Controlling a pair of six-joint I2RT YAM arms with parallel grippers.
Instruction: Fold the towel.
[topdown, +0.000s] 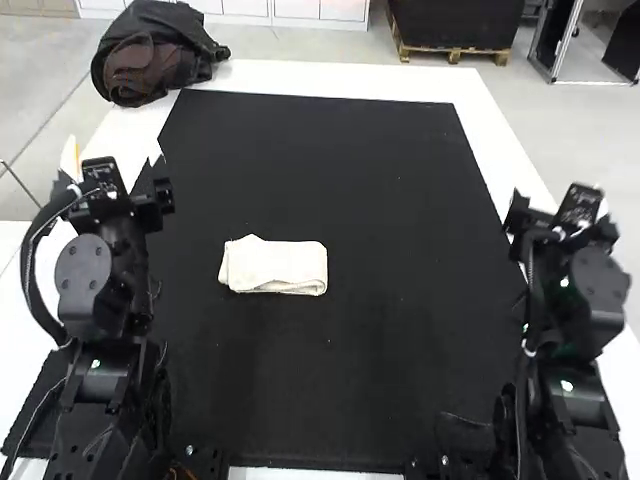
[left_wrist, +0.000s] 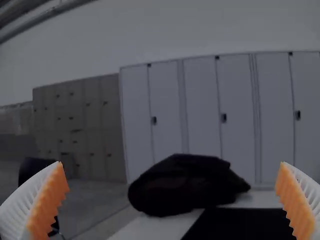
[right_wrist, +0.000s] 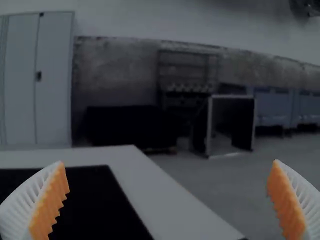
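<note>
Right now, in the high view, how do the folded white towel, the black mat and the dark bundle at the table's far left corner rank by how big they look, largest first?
1. Black mat
2. Dark bundle
3. Folded white towel

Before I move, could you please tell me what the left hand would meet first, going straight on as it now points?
Most likely the white cabinets or the wall beyond the table, as the left hand would pass well above the dark bundle; depth is unclear.
</note>
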